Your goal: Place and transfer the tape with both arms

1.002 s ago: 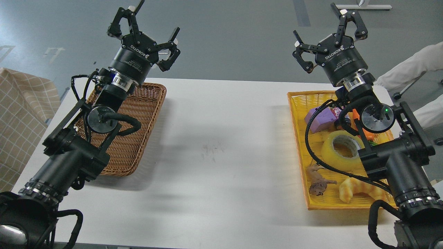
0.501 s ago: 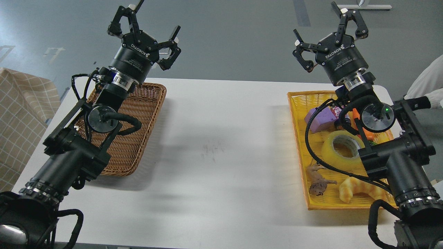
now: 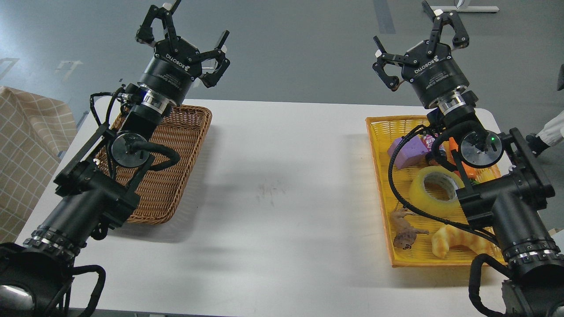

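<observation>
- Yellowish translucent tape (image 3: 435,190) is lying flat in the yellow basket (image 3: 380,176) on the right of the white table (image 3: 282,176), near a croissant toy (image 3: 458,245).
- Right gripper (image 3: 418,39) is hovering beyond the basket, fingers spread, holding nothing.
- Left gripper (image 3: 183,37) is hovering over the brown wicker basket (image 3: 176,167), fingers spread, empty.

The white table (image 3: 282,185) carries 2 baskets, well apart, one toward each side edge. A brown wicker basket (image 3: 176,149) lies flat on the left part. A yellow woven basket (image 3: 383,176) lies flat on the right part, reaching close to the right edge. Between them the tabletop shows faint dark scuff marks (image 3: 269,191) near its middle and soft shadows.
</observation>
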Robot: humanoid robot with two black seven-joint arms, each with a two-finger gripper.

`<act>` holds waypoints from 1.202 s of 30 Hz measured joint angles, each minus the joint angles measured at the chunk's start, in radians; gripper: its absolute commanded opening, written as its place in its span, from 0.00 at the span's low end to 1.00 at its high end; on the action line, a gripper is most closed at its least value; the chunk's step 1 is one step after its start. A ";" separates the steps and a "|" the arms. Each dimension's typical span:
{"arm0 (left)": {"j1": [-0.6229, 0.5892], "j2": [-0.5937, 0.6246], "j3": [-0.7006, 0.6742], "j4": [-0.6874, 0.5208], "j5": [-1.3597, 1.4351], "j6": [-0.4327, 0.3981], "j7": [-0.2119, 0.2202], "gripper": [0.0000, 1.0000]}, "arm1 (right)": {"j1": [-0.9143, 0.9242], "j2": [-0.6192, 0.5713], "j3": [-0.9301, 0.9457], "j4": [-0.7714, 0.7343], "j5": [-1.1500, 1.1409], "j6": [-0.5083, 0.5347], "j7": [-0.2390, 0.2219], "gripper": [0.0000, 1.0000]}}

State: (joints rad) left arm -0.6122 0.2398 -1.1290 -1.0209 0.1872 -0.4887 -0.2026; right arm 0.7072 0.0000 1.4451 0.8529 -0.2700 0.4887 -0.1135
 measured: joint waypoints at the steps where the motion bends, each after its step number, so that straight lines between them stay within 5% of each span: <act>1: -0.001 0.000 0.000 0.000 0.000 0.000 0.000 0.98 | 0.000 0.000 0.000 0.000 0.000 0.000 0.000 1.00; 36: -0.003 -0.008 -0.002 0.001 0.001 0.000 -0.001 0.98 | -0.011 0.000 -0.003 0.002 0.000 0.000 0.000 1.00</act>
State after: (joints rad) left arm -0.6152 0.2316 -1.1306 -1.0201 0.1886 -0.4887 -0.2040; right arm 0.6966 0.0000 1.4422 0.8544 -0.2699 0.4887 -0.1135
